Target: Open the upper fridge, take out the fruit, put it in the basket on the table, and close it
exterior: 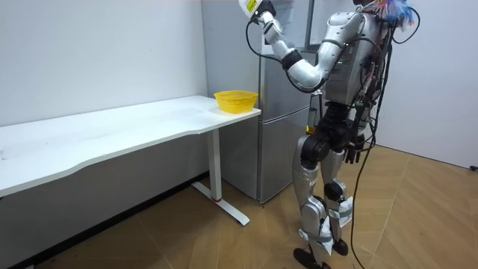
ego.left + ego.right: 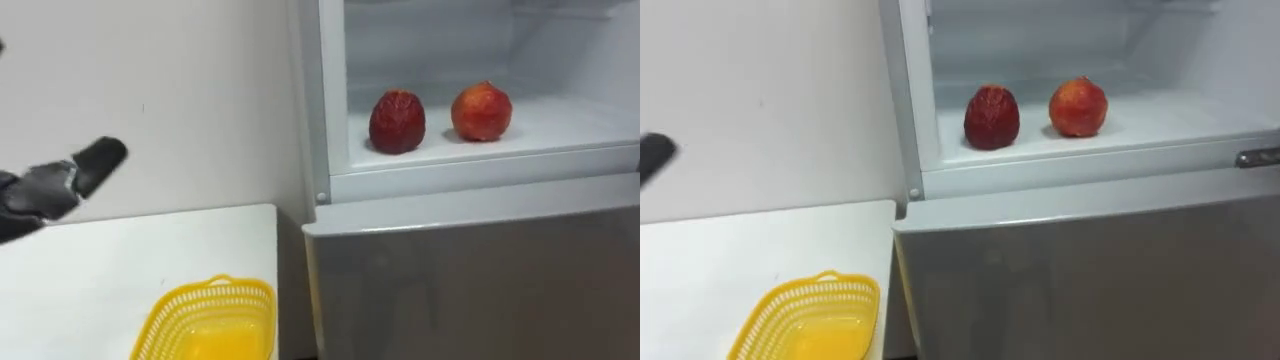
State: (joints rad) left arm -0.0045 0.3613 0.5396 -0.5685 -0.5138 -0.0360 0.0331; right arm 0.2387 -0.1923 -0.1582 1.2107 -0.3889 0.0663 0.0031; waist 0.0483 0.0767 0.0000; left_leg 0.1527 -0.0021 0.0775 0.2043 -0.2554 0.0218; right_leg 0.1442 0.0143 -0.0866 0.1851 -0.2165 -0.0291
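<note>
Dark red fruit (image 2: 397, 122) and the orange-red fruit (image 2: 481, 111) are both out of my grasp, well apart from the left hand (image 2: 45, 190); that hand shows at the left edge of my head view, held in the air in front of the pale wall (image 2: 180, 90) and above the white table (image 2: 100, 270); its dark fingers (image 2: 100, 160) reach out fairly straight toward the fridge and carry nothing, so I read it as open, though part of it is cut off by the frame and I can't judge the rest; below and to the right of it a yellow mesh basket (image 2: 208, 320) sits on the table near the corner closest to the fridge; further right, the upper fridge compartment (image 2: 570, 125) stands open, and the two fruits rest side by side on its white shelf, near each other but not touching, the dark red one on the left; beneath the shelf the grey lower door (image 2: 470, 280) is closed; from the room camera I see the robot standing upright facing the fridge, beside the table's end, one arm raised high toward the upper compartment.
</note>
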